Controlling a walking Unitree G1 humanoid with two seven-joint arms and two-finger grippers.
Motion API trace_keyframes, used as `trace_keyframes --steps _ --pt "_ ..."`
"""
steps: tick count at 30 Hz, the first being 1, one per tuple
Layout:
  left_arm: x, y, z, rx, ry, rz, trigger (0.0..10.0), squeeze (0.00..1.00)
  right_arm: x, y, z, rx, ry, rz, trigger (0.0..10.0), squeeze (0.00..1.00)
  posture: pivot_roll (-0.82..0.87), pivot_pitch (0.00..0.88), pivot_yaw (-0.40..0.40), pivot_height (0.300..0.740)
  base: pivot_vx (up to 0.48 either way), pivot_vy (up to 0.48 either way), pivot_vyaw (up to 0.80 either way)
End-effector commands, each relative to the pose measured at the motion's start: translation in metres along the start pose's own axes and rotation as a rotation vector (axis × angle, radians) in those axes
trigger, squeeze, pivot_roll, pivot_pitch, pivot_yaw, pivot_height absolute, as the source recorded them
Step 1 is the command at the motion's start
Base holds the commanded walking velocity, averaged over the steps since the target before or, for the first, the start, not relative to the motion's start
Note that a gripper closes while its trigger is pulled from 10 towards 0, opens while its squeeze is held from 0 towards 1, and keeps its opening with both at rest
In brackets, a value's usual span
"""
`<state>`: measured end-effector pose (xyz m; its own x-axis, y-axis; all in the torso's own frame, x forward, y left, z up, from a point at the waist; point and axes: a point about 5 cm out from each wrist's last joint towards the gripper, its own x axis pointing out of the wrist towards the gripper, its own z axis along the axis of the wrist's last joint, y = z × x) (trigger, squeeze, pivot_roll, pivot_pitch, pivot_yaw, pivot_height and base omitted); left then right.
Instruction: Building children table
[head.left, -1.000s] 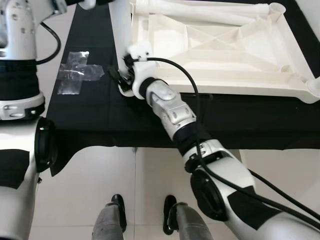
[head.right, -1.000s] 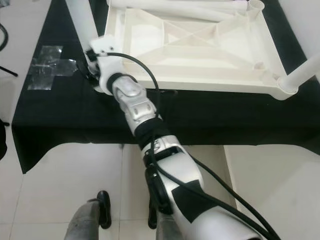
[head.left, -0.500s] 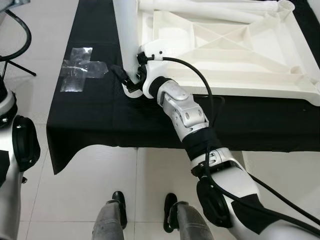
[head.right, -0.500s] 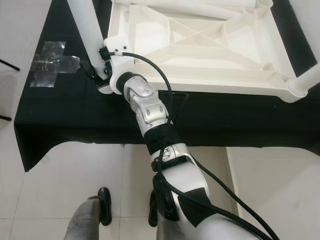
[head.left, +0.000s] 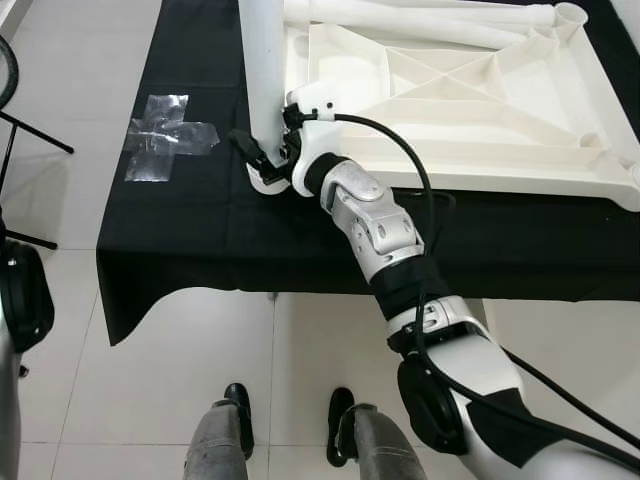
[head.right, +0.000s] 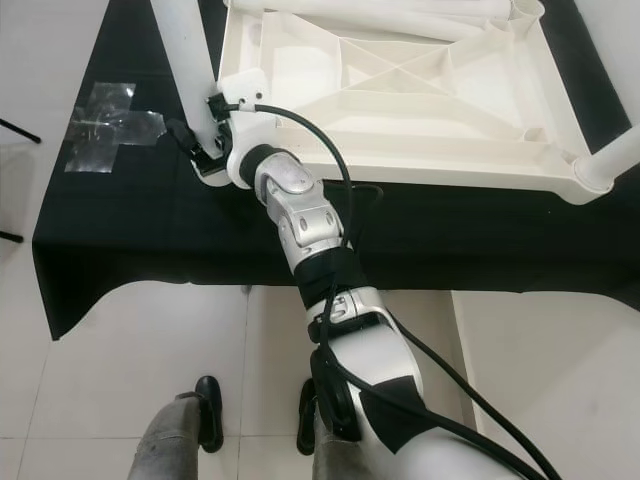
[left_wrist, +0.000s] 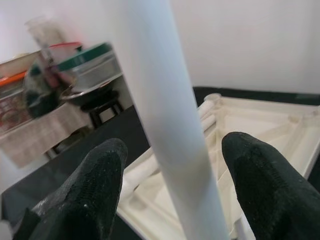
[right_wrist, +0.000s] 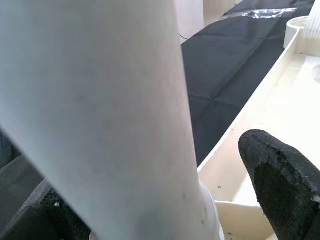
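The white table top (head.left: 450, 110) lies upside down on a black cloth (head.left: 200, 230). A white leg (head.left: 262, 70) stands upright in its near-left corner socket. My right gripper (head.left: 265, 155) is at the base of this leg, black fingers (right_wrist: 282, 175) straddling it, with a gap showing beside one finger. Higher up the leg (left_wrist: 165, 100), my left gripper (left_wrist: 170, 195) is open, one finger on each side and neither touching. A second leg (head.right: 610, 160) rises from the near-right corner. More legs (head.left: 420, 18) lie inside the top.
A cross of clear tape (head.left: 165, 135) is stuck on the cloth left of the leg. The cloth's front edge hangs over white floor tiles, where my feet (head.left: 238, 410) stand. A stool with containers (left_wrist: 85, 75) stands behind, in the left wrist view.
The head view has shifted, and my left arm's silver upper parts have slid out at the left edge. The right gripper stays at the leg's base.
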<state>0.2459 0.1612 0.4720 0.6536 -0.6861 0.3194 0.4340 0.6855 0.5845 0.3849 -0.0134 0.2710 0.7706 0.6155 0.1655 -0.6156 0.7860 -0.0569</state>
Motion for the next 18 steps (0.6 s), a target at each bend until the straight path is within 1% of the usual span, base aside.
trace_keyframes --steps 1,4,6,7,8,10,11,12,13,14,15,16,17,18 --pt "-0.007 -0.003 0.002 0.027 -0.010 0.028 10.0 0.00 -0.002 -0.002 -0.006 0.015 0.018 -0.003 10.0 0.37 0.14 0.285 -0.096 0.740 0.000 0.000 0.00" --pt "-0.008 -0.005 -0.002 0.008 -0.009 0.040 10.0 0.00 -0.002 -0.004 -0.006 0.015 0.015 -0.005 10.0 0.37 0.14 0.286 -0.095 0.740 0.000 0.000 0.00" --pt "-0.012 -0.008 -0.009 -0.021 0.000 0.081 10.0 0.00 -0.003 -0.007 -0.004 0.015 0.006 -0.007 10.0 0.32 0.15 0.290 -0.093 0.740 0.000 0.000 0.00" --pt "-0.012 -0.008 -0.009 -0.021 0.000 0.081 10.0 0.00 -0.003 -0.007 -0.004 0.015 0.006 -0.007 10.0 0.32 0.15 0.290 -0.093 0.740 0.000 0.000 0.00" --pt "-0.019 -0.010 -0.017 -0.033 0.023 0.119 10.0 0.00 -0.005 -0.009 -0.004 0.012 0.001 0.001 10.0 0.24 0.15 0.292 -0.093 0.740 0.000 0.000 0.00" --pt "-0.021 -0.010 -0.019 -0.035 0.027 0.128 10.0 0.00 -0.005 -0.009 -0.004 0.011 0.001 0.004 10.0 0.24 0.15 0.292 -0.093 0.740 0.000 0.000 0.00" --pt "-0.027 -0.010 -0.021 -0.045 0.030 0.149 10.0 0.00 -0.006 -0.010 -0.004 0.011 -0.001 0.011 10.0 0.14 0.15 0.293 -0.092 0.740 0.000 0.000 0.00" --pt "-0.027 -0.010 -0.021 -0.045 0.030 0.149 10.0 0.00 -0.006 -0.010 -0.004 0.011 -0.001 0.011 10.0 0.14 0.15 0.293 -0.092 0.740 0.000 0.000 0.00" --pt "-0.033 -0.009 -0.024 -0.058 0.029 0.176 10.0 0.00 -0.008 -0.011 -0.004 0.011 -0.002 0.021 10.0 0.10 0.15 0.297 -0.089 0.740 0.000 0.000 0.00" --pt "-0.033 -0.009 -0.024 -0.058 0.029 0.176 10.0 0.00 -0.008 -0.011 -0.004 0.011 -0.002 0.021 10.0 0.10 0.15 0.297 -0.089 0.740 0.000 0.000 0.00" --pt "-0.042 -0.009 -0.029 -0.069 0.043 0.222 10.0 0.00 -0.010 -0.011 -0.006 0.008 0.004 0.055 10.0 0.06 0.15 0.299 -0.088 0.740 0.000 0.000 0.00" --pt "-0.042 -0.009 -0.029 -0.069 0.043 0.222 10.0 0.00 -0.010 -0.011 -0.006 0.008 0.004 0.055 10.0 0.06 0.15 0.299 -0.088 0.740 0.000 0.000 0.00" --pt "-0.050 -0.009 -0.034 -0.077 0.069 0.255 10.0 0.00 -0.012 -0.011 -0.007 0.003 0.008 0.087 10.0 0.02 0.16 0.300 -0.090 0.740 0.000 0.000 0.00" --pt "-0.060 -0.011 -0.043 -0.095 0.111 0.288 10.0 0.00 -0.013 -0.010 -0.008 0.003 0.008 0.129 10.0 0.00 0.16 0.301 -0.091 0.740 0.000 0.000 0.00"
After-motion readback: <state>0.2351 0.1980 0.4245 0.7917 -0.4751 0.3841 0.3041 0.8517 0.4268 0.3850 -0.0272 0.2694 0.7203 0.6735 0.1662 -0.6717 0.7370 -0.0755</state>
